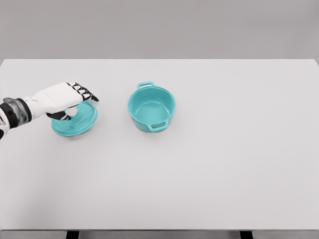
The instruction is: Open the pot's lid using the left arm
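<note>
We see our left hand reaching in over the white table, its black-tipped fingers stretched forward and loosely together above the teal lid. Whether they grip it, we cannot tell. The lid lies flat on the table directly beneath the fingers. Beyond the fingertips to the right, apart from the lid, stands the uncovered teal pot, upright with two handles.

To my right the pot stands uncovered, the only obstacle mid-bench (its handles jut far and near). The lid lies under my left hand; a bare gap separates lid and pot.
</note>
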### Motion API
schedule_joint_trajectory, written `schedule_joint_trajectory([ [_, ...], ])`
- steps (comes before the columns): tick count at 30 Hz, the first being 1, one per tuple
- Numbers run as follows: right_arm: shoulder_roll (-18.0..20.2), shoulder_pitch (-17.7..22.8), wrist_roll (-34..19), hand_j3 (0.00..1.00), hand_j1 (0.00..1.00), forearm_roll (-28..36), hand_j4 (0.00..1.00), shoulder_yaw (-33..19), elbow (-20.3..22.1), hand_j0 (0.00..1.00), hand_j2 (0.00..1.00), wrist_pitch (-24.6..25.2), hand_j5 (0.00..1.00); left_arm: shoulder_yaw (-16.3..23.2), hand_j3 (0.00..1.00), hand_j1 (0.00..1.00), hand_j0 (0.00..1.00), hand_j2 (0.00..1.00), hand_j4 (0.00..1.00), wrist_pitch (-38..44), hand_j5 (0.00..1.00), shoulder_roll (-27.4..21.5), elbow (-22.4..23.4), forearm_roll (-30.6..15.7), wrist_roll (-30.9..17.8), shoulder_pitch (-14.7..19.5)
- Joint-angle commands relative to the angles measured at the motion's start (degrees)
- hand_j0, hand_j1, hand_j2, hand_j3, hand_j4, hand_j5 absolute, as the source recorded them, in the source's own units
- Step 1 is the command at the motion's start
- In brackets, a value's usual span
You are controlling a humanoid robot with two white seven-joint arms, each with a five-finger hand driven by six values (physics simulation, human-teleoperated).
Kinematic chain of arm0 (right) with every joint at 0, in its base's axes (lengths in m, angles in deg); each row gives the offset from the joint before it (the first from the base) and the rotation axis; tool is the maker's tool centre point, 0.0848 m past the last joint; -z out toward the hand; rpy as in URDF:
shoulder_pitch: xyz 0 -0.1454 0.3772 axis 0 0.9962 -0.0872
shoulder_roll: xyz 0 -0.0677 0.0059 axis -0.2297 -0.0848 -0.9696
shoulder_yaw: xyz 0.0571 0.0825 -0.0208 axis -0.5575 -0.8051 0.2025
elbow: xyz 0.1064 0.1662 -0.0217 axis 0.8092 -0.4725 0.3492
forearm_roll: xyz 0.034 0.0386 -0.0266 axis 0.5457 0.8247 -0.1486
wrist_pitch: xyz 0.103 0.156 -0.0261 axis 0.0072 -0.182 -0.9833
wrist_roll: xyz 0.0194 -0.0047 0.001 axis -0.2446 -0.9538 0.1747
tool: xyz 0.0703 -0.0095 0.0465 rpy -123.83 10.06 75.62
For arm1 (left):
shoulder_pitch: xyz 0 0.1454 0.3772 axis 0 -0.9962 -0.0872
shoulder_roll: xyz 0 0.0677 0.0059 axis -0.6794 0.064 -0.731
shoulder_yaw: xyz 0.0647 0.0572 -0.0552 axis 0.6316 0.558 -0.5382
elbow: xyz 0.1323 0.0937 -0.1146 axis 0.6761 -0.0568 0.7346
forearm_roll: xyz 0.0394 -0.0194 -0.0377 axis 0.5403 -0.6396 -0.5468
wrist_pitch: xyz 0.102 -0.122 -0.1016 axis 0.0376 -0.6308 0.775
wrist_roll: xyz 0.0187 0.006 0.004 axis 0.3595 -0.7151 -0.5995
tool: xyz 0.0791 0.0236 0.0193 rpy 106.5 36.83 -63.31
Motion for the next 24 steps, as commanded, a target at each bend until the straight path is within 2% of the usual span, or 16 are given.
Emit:
schedule_joint_trajectory([
  [1, 0.0, 0.0, 0.0, 1.0, 1.0, 0.0, 1.0, 0.0, 0.0, 1.0, 1.0, 0.0, 1.0, -0.4, 1.0, 1.0, 1.0, 1.0, 1.0, 0.2, 1.0, 0.0, -0.1, -0.5, 0.0, 0.0],
  [6, 0.0, 0.0, 0.0, 1.0, 1.0, 0.0, 1.0, 0.0, 0.0, 1.0, 1.0, 0.0, 1.0, -2.6, 1.0, 1.0, 1.0, 1.0, 1.0, 0.2, 1.0, 0.6, -0.7, -1.1, 0.0, 0.2],
  [10, 0.0, 0.0, 0.0, 1.0, 1.0, 0.0, 1.0, 0.0, 0.0, 1.0, 1.0, 0.0, 1.0, -2.9, 1.0, 1.0, 1.0, 1.0, 1.0, 0.2, 1.0, 2.2, -0.8, -1.6, 0.0, 0.3],
  [14, 0.0, 0.0, 0.0, 1.0, 1.0, 0.1, 1.0, 0.0, 0.0, 1.0, 1.0, 0.0, 1.0, -6.3, 1.0, 1.0, 1.0, 1.0, 1.0, 0.2, 1.0, 3.5, -3.2, -7.4, 0.0, 0.3],
  [20, 0.0, 0.0, 0.0, 1.0, 1.0, 0.0, 1.0, 0.0, 0.0, 1.0, 1.0, 0.0, 1.0, -6.6, 1.0, 1.0, 1.0, 1.0, 1.0, 0.2, 1.0, 4.8, -4.6, -7.3, 0.0, 2.5],
  [24, 0.0, 0.0, 0.0, 1.0, 1.0, 0.1, 1.0, 0.0, 0.0, 1.0, 1.0, 0.0, 1.0, -6.6, 1.0, 1.0, 1.0, 1.0, 1.0, 0.2, 1.0, 5.4, -4.4, -7.2, 0.0, 2.6],
])
